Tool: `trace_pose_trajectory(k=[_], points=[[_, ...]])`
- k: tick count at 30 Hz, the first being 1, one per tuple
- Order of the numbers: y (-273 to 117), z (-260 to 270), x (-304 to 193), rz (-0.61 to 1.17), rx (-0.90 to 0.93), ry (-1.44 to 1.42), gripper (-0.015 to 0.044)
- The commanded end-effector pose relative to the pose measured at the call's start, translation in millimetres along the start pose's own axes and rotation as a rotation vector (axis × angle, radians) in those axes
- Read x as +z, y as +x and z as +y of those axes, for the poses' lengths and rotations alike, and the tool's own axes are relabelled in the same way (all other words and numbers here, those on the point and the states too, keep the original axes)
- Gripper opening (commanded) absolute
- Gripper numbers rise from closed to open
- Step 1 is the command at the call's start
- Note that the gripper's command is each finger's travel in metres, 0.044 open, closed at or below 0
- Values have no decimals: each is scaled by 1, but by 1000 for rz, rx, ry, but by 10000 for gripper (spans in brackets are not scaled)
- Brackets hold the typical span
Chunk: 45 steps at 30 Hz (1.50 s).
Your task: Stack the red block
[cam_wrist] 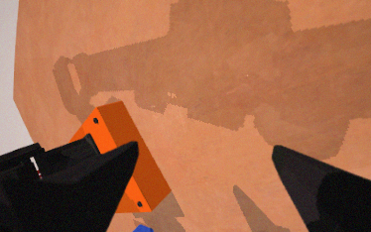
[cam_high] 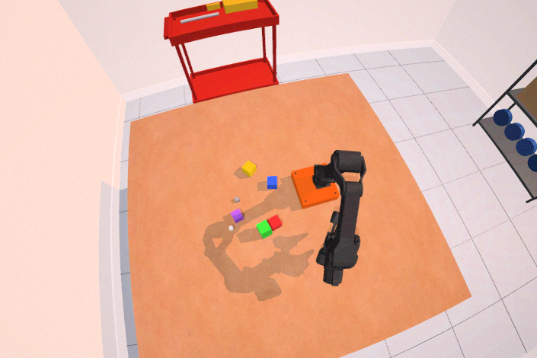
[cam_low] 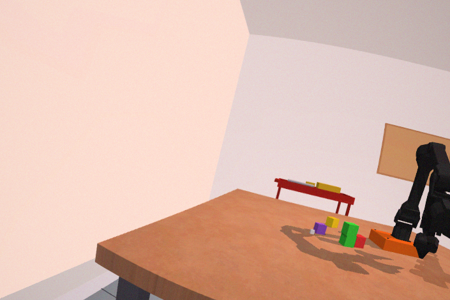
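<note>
Pincer: my black parallel-jaw gripper [cam_wrist: 203, 185] spread wide, holding nothing.
Red block: small red cube [cam_high: 274, 222] on table, touching two-block green tower [cam_high: 263, 228].
Hidden: both missing from my wrist view; blue cube [cam_wrist: 143, 228] cut off.

On the table [cam_high: 184, 139]:
- Red block [cam_high: 274, 222]: one.
- Green tower [cam_low: 348, 233]: one, of two green blocks.
- Yellow block [cam_high: 249, 167]: one.
- Blue block [cam_high: 271, 182]: one.
- Purple block [cam_high: 236, 215]: one.
- Small pale cubes: two, one grey [cam_high: 236, 199], one white [cam_high: 231, 228].
- Orange base plate [cam_high: 308, 190]: one.
- Arm [cam_high: 348, 211]: one, with one gripper [cam_wrist: 203, 174].

Far side:
- Red cart [cam_high: 222, 46]: one, with two yellow boxes and one grey bar.

Right:
- Shelf rack [cam_high: 526, 122]: one, with five blue discs in view.
</note>
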State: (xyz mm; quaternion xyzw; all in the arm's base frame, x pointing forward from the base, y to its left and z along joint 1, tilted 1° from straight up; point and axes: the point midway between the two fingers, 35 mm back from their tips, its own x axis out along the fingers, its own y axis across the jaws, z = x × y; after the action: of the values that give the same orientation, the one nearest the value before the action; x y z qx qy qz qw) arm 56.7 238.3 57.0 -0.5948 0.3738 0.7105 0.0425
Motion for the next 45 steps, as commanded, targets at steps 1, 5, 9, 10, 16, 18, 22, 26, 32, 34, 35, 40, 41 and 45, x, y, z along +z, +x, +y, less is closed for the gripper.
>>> trace_pose_trajectory(k=[1, 5, 9, 10, 16, 18, 22, 26, 32, 34, 35, 40, 41, 45], points=[[-7, -5, -24, -38, -51, 240, 440], [-16, -8, -49, -92, -103, 503, 440], [-23, -8, -75, -152, -148, 769, 440], [-24, -8, -81, -168, -158, 836, 440], [-33, -4, -121, -270, -210, 1239, 440], [-35, -2, -134, -307, -224, 1374, 440], [-38, 5, -161, -387, -248, 1644, 440], [-41, 14, -187, -473, -266, 1914, 440], [-42, 27, -216, -579, -279, 2215, 440], [-42, 27, -216, -579, -279, 2215, 440], [-42, 27, -216, -579, -279, 2215, 440], [-40, 25, -216, -579, -279, 2215, 440], [-37, 23, -217, -579, -279, 2215, 440], [-17, 11, -217, -579, -279, 2215, 440]])
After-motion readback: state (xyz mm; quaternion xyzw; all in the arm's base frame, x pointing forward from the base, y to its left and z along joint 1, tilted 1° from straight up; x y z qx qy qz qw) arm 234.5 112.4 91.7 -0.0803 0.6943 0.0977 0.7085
